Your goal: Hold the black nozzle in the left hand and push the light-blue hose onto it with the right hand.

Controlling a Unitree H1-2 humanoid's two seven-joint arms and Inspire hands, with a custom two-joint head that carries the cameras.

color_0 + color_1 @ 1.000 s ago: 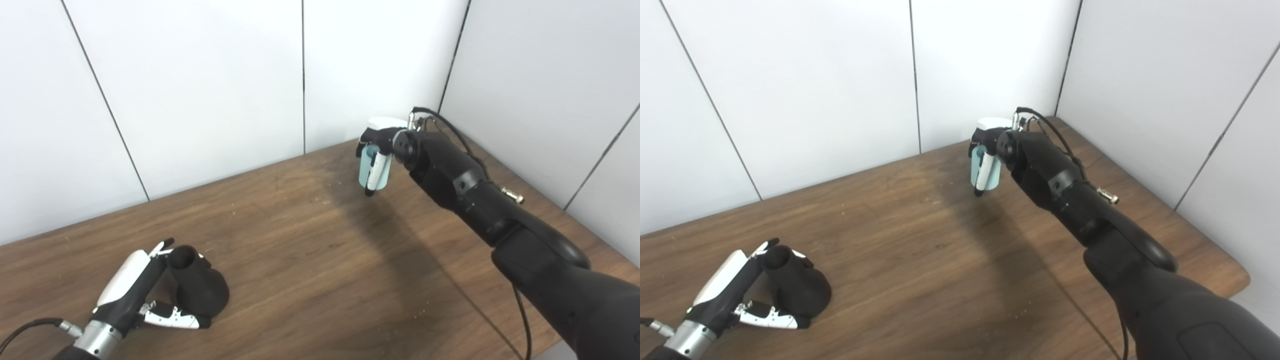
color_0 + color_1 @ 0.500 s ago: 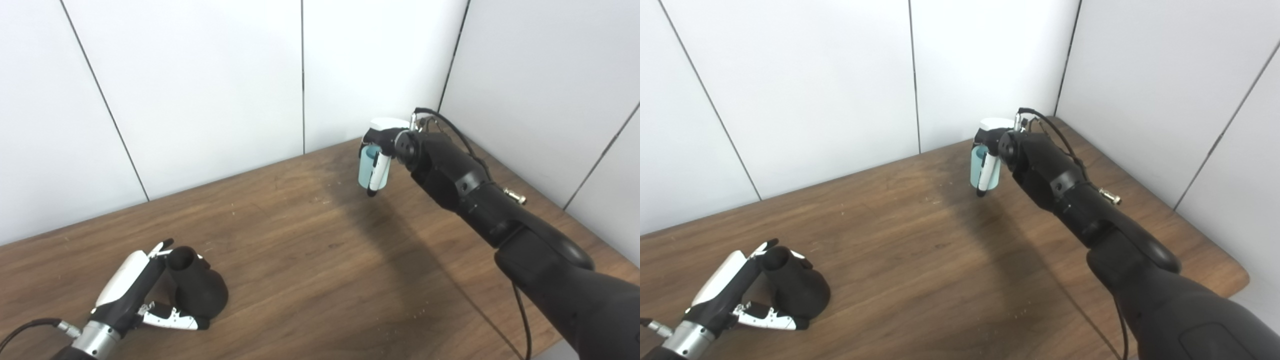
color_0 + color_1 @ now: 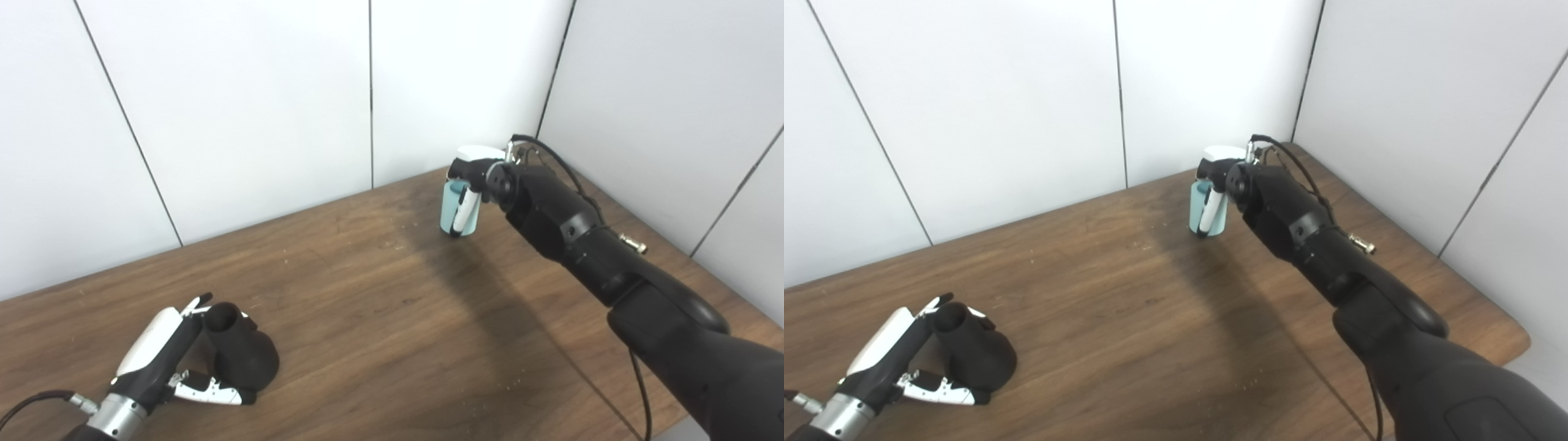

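Observation:
The black nozzle [image 3: 242, 360] stands on the wooden table [image 3: 392, 331] at the lower left, wide base down, open neck up. My left hand [image 3: 160, 360] is closed around it, fingers behind the neck and thumb along the base. My right hand [image 3: 476, 174] is far across the table near the back right corner, closing on the short light-blue hose [image 3: 450, 213]. The hose is nearly upright, low over the table; I cannot tell if it touches. The two parts are far apart.
White wall panels [image 3: 245, 110] close off the table at the back and the right. The table's right edge [image 3: 1516, 343] is near my right arm. A thin black cable [image 3: 638, 383] hangs under my right forearm.
My right hand has shifted slightly to the right at the hose, which now stands more upright. My left hand and the nozzle have stayed almost still.

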